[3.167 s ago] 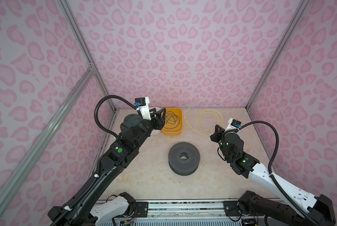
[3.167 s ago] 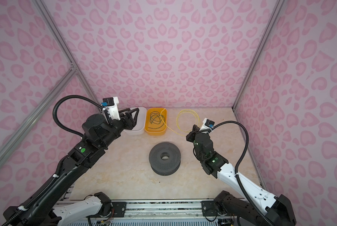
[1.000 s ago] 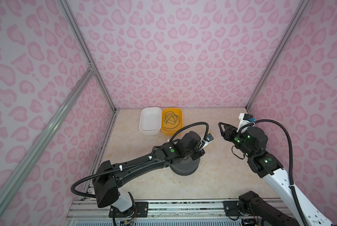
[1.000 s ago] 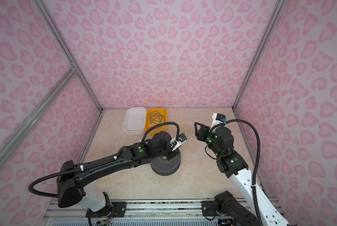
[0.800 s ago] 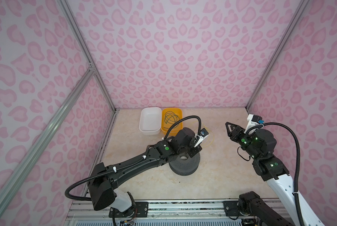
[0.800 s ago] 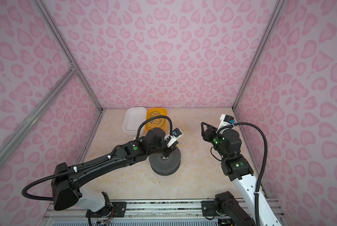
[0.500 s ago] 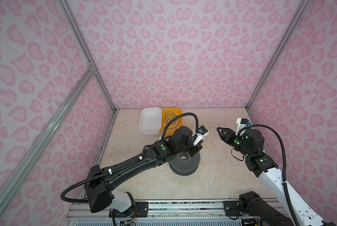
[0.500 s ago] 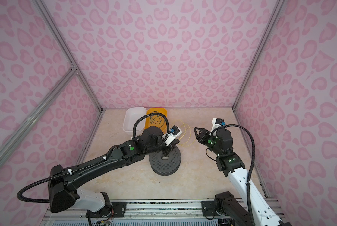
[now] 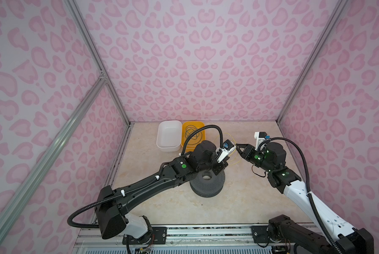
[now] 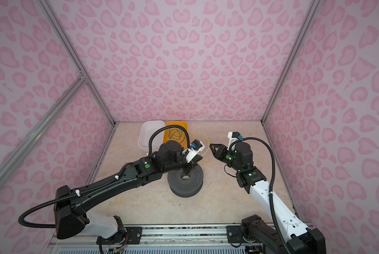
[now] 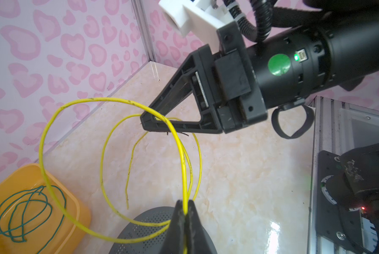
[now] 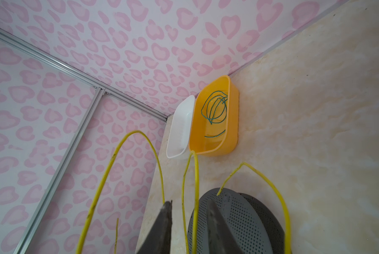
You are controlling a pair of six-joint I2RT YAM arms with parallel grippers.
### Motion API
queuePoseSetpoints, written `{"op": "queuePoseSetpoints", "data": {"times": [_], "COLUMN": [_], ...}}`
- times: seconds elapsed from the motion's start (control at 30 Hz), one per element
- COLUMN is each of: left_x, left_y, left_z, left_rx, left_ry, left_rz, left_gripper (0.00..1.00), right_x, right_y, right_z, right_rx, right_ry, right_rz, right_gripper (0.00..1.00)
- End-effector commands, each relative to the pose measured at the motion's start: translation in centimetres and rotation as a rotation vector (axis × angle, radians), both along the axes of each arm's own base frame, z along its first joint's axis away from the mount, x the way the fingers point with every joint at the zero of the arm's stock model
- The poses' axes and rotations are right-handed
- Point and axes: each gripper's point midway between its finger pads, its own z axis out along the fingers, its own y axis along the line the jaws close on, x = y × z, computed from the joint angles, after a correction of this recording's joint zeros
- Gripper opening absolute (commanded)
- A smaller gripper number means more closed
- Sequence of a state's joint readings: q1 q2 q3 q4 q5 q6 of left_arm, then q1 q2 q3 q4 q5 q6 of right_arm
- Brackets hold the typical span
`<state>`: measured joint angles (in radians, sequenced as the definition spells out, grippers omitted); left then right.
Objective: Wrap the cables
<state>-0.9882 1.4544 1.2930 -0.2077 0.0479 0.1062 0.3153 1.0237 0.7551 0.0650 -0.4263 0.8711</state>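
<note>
The yellow cable [image 11: 52, 123] hangs in loose loops above the grey perforated spool [image 9: 208, 187]. My left gripper [image 11: 185, 211] is shut on a strand of it, well above the spool. My right gripper [image 12: 188, 211] reaches in from the right, and in both top views its tip [image 9: 238, 146] is close to the left wrist. Its jaws stand a little apart with two yellow strands [image 12: 195, 176] running between them, not pinched. The green cable [image 12: 215, 107] lies coiled in the orange bin [image 9: 200, 128].
A white bin [image 9: 168, 136] stands against the orange bin at the back wall. Both arms crowd the space above the spool. Pink patterned walls with metal posts close in the marble table [image 9: 239, 198] on three sides.
My right gripper is in nearly the same place as before, by the yellow loops beside the left wrist. The left gripper has moved from the bins to above the spool and shut on the yellow cable.
</note>
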Motion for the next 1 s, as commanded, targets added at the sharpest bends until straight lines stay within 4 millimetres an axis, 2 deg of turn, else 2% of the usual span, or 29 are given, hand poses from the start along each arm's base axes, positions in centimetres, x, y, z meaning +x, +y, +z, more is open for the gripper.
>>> {"op": "queuePoseSetpoints", "data": {"times": [0.0, 0.1, 0.27, 0.43, 0.67, 0.97], "left_x": [0.0, 0.0, -0.3, -1.2, -1.8, -1.2], "left_y": [-0.1, 0.1, 0.6, 1.6, 4.7, 9.5], "left_z": [2.1, 2.3, 2.7, 3.2, 3.8, 2.6], "left_rx": [-0.051, -0.054, -0.061, -0.077, -0.096, -0.037], "left_ry": [-0.043, -0.049, -0.056, -0.061, -0.085, -0.097], "left_rz": [-0.004, -0.002, -0.003, -0.009, 0.053, 0.177], "left_gripper": [0.03, 0.03, 0.03, 0.03, 0.03, 0.03], "right_x": [0.2, 0.2, 1.0, 2.7, 5.0, 5.3], "right_y": [0.1, -0.2, -2.0, -6.1, -11.7, -18.9], "right_z": [0.5, 0.9, 1.9, 3.4, 5.3, 8.5], "right_rx": [0.011, -0.002, -0.037, -0.053, -0.023, 0.049], "right_ry": [-0.031, -0.044, -0.069, -0.104, -0.150, -0.213], "right_rz": [-0.001, -0.016, -0.081, -0.218, -0.384, -0.570], "right_gripper": [0.13, 0.01, 0.00, 0.00, 0.00, 0.00]}}
